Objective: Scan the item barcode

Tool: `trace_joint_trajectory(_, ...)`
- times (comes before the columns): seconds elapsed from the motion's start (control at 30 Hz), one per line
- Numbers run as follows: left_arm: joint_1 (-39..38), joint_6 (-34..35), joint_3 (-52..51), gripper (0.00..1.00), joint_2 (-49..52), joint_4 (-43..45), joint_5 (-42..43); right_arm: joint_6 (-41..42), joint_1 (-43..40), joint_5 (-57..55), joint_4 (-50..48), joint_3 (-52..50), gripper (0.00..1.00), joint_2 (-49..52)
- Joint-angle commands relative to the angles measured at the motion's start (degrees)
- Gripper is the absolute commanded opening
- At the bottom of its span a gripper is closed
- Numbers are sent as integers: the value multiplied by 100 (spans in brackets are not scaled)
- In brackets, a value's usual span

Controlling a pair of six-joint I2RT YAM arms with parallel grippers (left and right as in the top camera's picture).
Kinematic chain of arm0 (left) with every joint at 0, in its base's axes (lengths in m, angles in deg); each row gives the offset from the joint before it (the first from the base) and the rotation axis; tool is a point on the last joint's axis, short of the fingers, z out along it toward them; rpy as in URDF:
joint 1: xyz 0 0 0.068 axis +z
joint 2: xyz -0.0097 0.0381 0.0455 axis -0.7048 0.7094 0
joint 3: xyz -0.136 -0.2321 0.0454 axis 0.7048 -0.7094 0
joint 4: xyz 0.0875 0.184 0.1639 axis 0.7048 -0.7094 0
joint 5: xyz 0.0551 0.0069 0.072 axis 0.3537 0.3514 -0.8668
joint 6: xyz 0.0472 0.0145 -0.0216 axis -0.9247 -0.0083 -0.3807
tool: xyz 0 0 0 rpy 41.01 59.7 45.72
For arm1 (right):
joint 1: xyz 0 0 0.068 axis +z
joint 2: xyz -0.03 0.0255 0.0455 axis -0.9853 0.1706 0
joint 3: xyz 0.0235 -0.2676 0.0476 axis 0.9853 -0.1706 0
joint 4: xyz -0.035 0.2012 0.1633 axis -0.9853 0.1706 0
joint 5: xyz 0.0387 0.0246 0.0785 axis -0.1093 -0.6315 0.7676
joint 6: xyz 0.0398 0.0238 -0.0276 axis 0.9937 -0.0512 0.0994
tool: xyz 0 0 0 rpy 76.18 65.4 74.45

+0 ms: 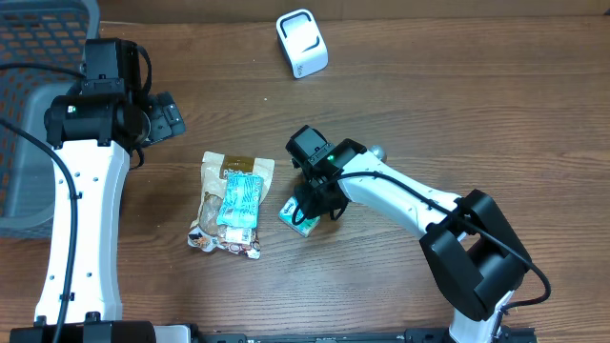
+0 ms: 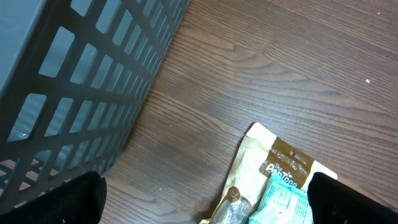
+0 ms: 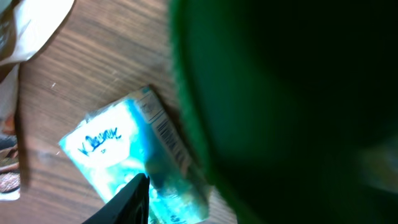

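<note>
A teal tissue pack (image 1: 297, 218) lies just right of the table's middle. In the right wrist view the tissue pack (image 3: 118, 149) shows a barcode (image 3: 169, 138) on its side edge. My right gripper (image 1: 313, 204) is down over the pack. One black finger (image 3: 127, 202) presses its side, and a dark green blur (image 3: 286, 112) hides the other finger. The jaws are part open over the pack. The white scanner (image 1: 302, 43) stands at the back. My left gripper (image 1: 170, 118) hangs open and empty at the far left.
A brown-and-cream snack bag (image 1: 212, 210) with a teal packet (image 1: 238, 200) on top lies left of the tissue pack. The left wrist view also shows the snack bag (image 2: 273, 168) between my open left gripper's (image 2: 205, 199) fingers. A grey mesh basket (image 1: 38, 105) fills the back left corner.
</note>
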Motion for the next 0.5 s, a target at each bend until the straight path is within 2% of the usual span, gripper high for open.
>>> trace_joint_trajectory(0.0,11,-70,52,100,-26,4,-76,-37,-15,-264,-9,363,41,-57)
trace_joint_trajectory(0.47,11,-70,52,99,-26,4,-76,37,-15,-1622,-590,494,41,-55)
